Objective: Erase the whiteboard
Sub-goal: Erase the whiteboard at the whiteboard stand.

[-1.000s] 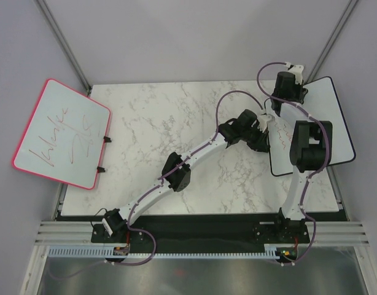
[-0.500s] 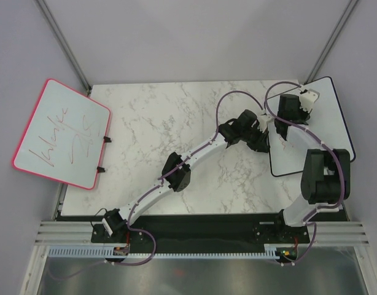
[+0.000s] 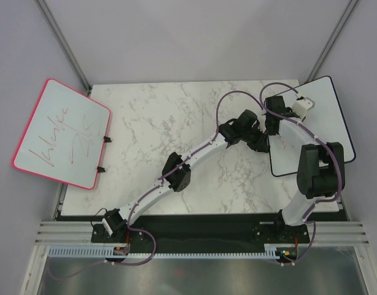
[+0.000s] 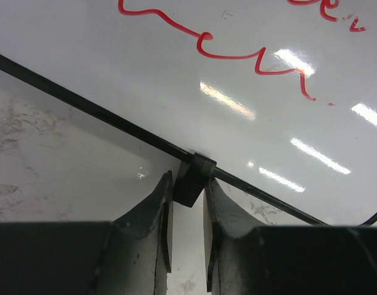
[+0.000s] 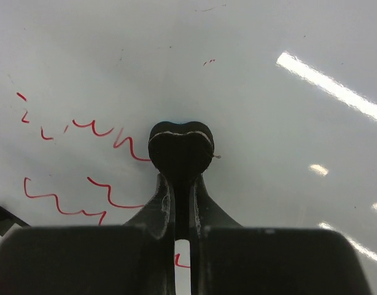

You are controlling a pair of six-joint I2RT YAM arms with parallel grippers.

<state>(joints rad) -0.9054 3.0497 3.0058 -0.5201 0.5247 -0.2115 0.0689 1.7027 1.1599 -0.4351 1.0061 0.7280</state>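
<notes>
The left end effector (image 4: 187,187) was clamped on a black clip (image 4: 196,175) on the thin black frame of the whiteboard (image 3: 330,117). The whiteboard lay at the far right of the marble counter (image 3: 158,117), overhanging its right edge. Farther along, the right end effector (image 5: 182,181) was squeezed together above the board's face beside red handwriting (image 5: 102,190).

Overhead; 2 wrist close-ups of whiteboard (image 3: 330,104)
</notes>
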